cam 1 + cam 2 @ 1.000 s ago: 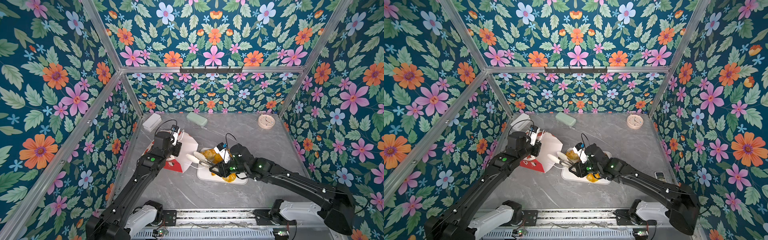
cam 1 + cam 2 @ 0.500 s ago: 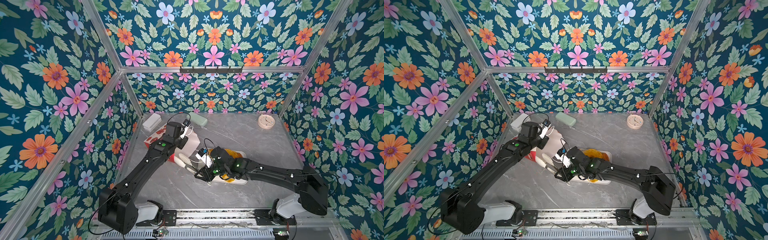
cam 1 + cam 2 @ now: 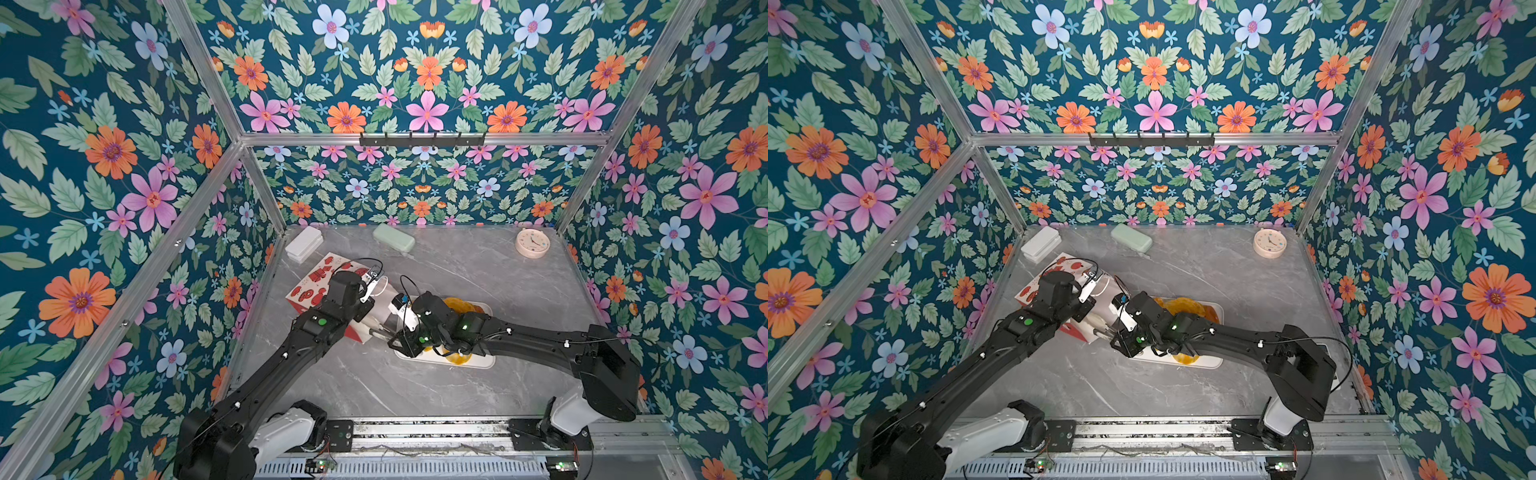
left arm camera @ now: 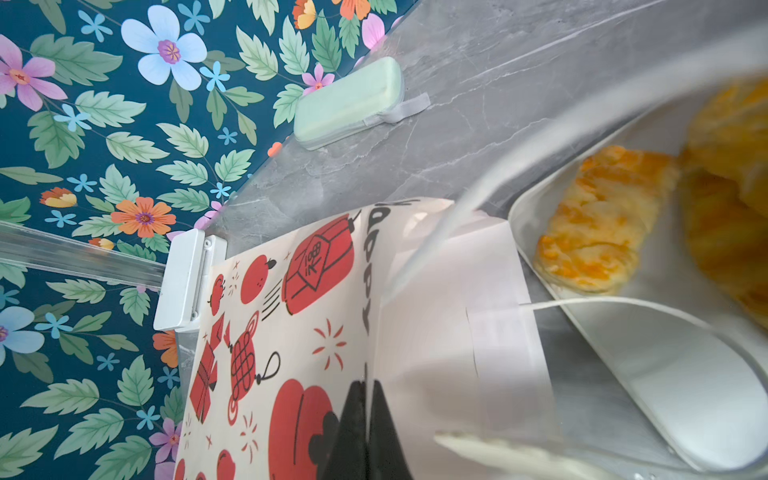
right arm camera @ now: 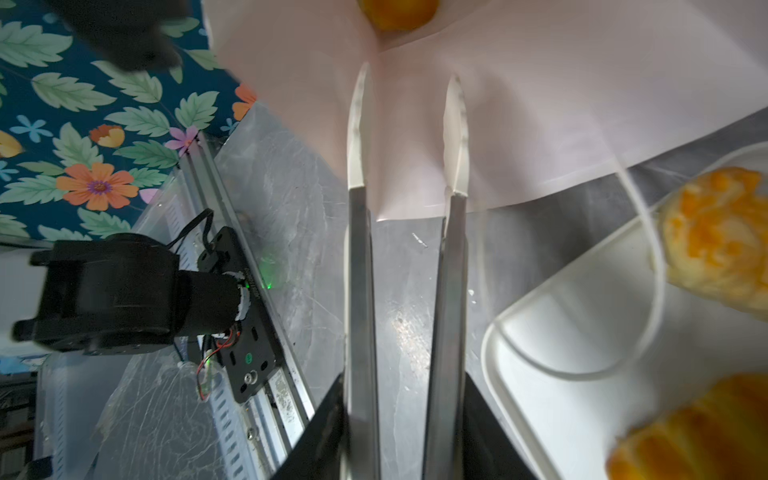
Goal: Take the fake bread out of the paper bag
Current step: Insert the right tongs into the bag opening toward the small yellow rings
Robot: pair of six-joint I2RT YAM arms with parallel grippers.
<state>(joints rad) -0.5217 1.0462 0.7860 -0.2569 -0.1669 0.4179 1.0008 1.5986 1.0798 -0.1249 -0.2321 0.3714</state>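
- Left claw (image 4: 366, 401): closed, pinching the mouth edge of the paper bag (image 4: 291, 316).
- Right claw (image 5: 407, 124): long fingers parted, nothing between them, tips at the bag mouth.
- Fake bread (image 5: 398, 12): one piece inside the bag; further pieces lie on the white tray (image 4: 685, 374) beside it on the table (image 3: 457, 266).

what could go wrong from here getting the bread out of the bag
1. The right hand has its thin fingers right over the paper bag; pushing toward the bread deep inside could snag or tear the paper.
2. The cord handle loops over the tray; it may catch the hand.
3. The left hand pinches only the bag's edge, which could slip.
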